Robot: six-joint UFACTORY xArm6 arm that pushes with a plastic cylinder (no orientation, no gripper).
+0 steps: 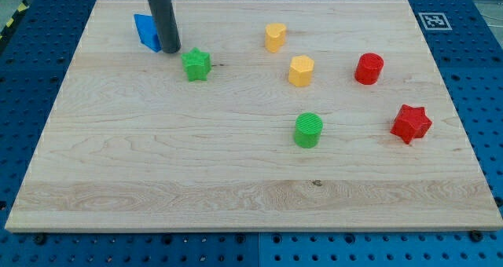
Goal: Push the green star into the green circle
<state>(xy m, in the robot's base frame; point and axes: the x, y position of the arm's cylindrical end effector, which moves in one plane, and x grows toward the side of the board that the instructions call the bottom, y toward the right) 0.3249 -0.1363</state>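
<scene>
The green star lies on the wooden board in the upper left part of the view. The green circle, a round cylinder block, stands right of centre, well below and to the right of the star. My tip rests on the board just up and to the left of the green star, a small gap apart from it. A blue block sits right beside the rod on its left, partly hidden by it.
A yellow block and a second yellow block lie between the star and the right side. A red cylinder and a red star sit at the right. The wooden board has blue pegboard around it.
</scene>
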